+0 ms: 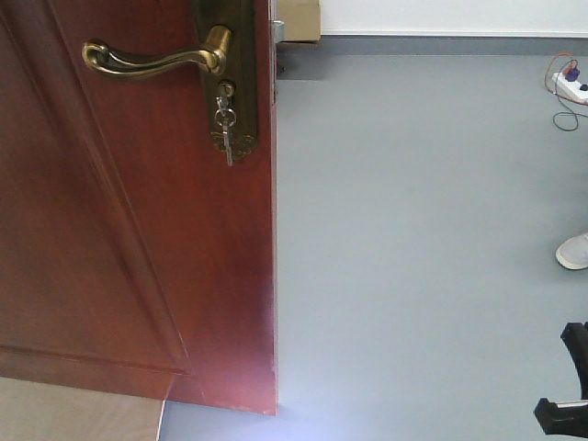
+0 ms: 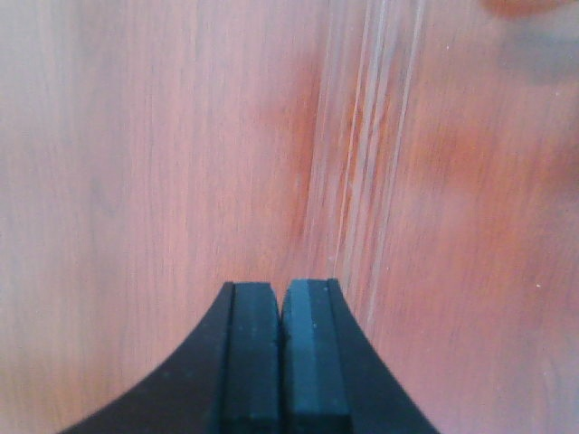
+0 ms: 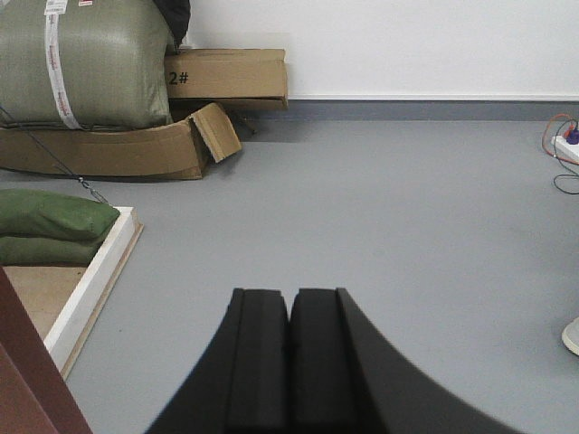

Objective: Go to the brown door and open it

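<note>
The brown door (image 1: 138,230) fills the left half of the front view, glossy reddish-brown with a recessed panel. Its curved brass lever handle (image 1: 156,60) sits on a brass plate at the top, with a key (image 1: 225,119) hanging in the keyhole. The door's free edge (image 1: 274,230) stands against grey floor. My left gripper (image 2: 282,294) is shut and empty, close to the door's wood surface (image 2: 136,163). My right gripper (image 3: 290,298) is shut and empty, pointing over the grey floor; a sliver of the door (image 3: 27,380) shows at its lower left.
A white-edged base frame (image 3: 90,280) with green sandbags (image 3: 50,226) lies left. A large green sack (image 3: 81,63) and cardboard boxes (image 3: 226,77) stand by the far wall. A power strip with cables (image 1: 570,87), a shoe (image 1: 574,250) and a black stand (image 1: 565,404) are at right.
</note>
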You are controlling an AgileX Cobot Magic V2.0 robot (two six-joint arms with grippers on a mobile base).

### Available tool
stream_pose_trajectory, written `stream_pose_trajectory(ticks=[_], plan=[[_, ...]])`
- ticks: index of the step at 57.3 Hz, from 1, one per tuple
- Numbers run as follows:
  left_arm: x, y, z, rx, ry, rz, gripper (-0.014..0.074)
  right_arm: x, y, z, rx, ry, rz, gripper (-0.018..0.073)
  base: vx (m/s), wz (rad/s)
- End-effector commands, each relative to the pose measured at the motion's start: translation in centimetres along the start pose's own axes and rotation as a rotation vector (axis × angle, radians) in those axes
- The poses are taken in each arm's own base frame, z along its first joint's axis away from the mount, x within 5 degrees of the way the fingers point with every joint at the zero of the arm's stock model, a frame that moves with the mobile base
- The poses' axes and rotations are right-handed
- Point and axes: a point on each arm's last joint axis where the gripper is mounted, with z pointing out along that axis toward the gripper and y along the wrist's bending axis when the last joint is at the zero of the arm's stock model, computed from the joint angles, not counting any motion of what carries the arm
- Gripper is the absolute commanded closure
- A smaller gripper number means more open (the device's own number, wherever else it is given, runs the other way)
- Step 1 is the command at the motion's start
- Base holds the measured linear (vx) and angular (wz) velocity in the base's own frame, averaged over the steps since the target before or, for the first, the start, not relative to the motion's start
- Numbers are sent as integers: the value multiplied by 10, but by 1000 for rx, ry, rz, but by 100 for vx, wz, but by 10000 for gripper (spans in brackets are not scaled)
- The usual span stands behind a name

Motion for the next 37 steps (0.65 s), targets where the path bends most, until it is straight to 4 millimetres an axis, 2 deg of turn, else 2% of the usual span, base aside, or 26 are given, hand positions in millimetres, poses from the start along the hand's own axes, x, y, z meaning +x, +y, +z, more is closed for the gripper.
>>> stream_pose_trajectory(ticks=[1, 37], plan=[[-14, -2, -2, 21, -107, -9, 561, -6, 0, 0, 5, -78, -10, 559, 0, 0], [-14, -2, -2, 21, -107, -9, 561, -6, 0, 0, 5, -78, -10, 559, 0, 0]])
